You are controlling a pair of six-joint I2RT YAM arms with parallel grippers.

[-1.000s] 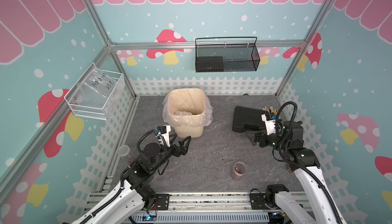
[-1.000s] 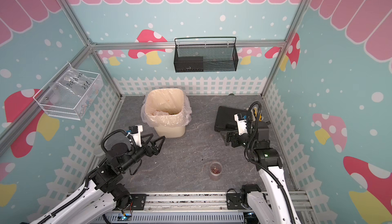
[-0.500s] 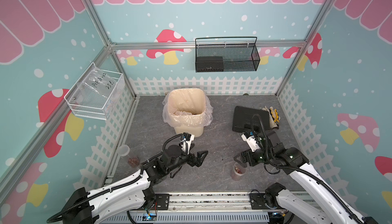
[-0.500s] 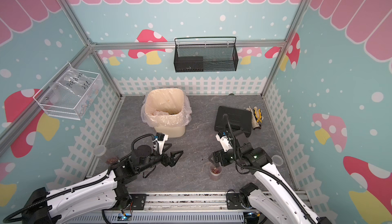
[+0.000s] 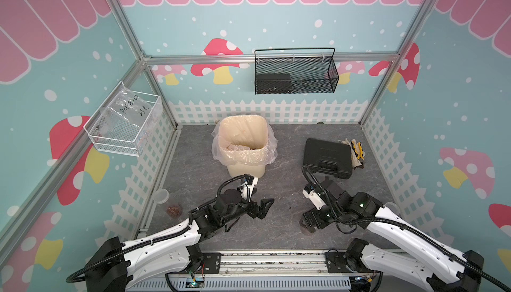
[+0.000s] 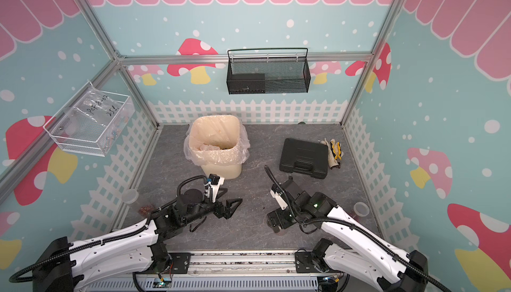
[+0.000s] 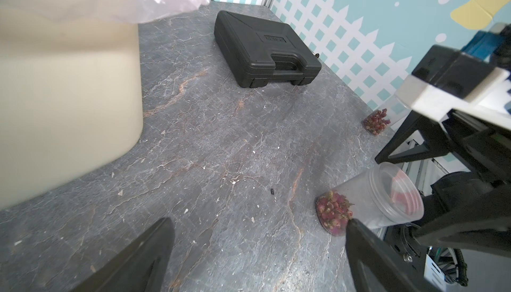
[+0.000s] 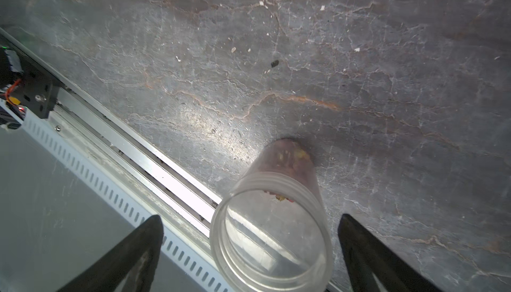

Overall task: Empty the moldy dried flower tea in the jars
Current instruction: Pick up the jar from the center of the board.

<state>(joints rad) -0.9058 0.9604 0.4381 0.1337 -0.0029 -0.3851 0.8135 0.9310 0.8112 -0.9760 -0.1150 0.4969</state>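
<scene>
Now that the right end effector [image 8: 250,218] has dropped wide astride the clear plastic jar [image 8: 279,166] of reddish dried flower tea [image 8: 290,155] at 5 o'clock, grasp seems next.

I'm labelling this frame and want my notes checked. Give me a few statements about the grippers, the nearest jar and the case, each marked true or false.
1. The right gripper stands open with a jar between its fingers. True.
2. The left gripper holds a jar. False: it is open and empty.
3. The jar at the right gripper is empty. False: dried flower tea lies at its bottom.
4. The black case is shut. True.
</scene>
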